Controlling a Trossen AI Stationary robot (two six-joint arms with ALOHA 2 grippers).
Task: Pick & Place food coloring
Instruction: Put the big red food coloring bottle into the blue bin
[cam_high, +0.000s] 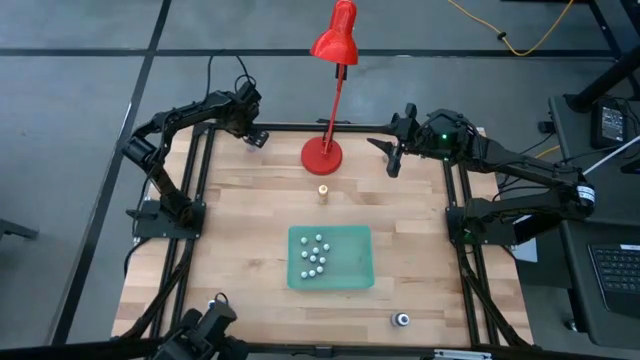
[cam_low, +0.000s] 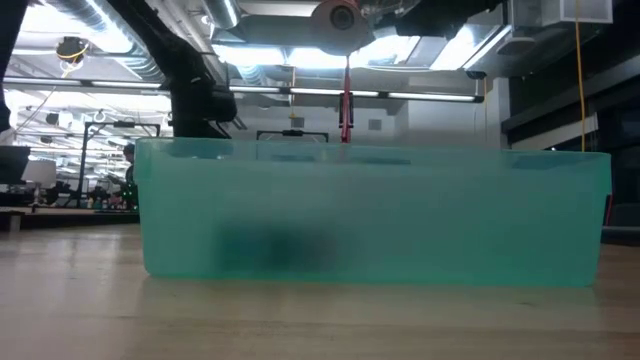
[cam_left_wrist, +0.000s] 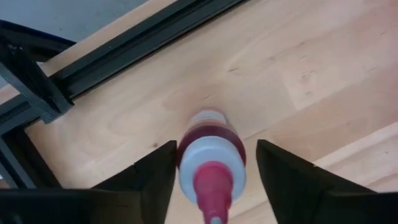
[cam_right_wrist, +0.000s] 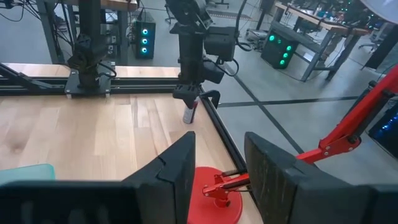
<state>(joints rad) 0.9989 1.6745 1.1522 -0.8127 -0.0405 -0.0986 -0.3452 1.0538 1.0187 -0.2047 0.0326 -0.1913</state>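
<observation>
Your left hand (cam_left_wrist: 211, 180) is straddling, fingers spread, a red-capped food coloring bottle (cam_left_wrist: 210, 163) at the wooden surface's (cam_high: 250, 230) far-left corner; several small white balls (cam_high: 316, 254) are sitting in the flat green rectangular tray (cam_high: 355, 275) while other bottles are waiting outside, and your right hand (cam_right_wrist: 217, 171) is hanging open.

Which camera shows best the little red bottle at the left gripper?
The left wrist view: the red bottle fills it, between the open left gripper. The right wrist view shows it small, far off; the high and low views hide it.

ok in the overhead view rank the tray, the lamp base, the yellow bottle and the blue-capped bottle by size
1. tray
2. lamp base
3. yellow bottle and blue-capped bottle: both tiny and look about alike, so I won't rank them.
</observation>
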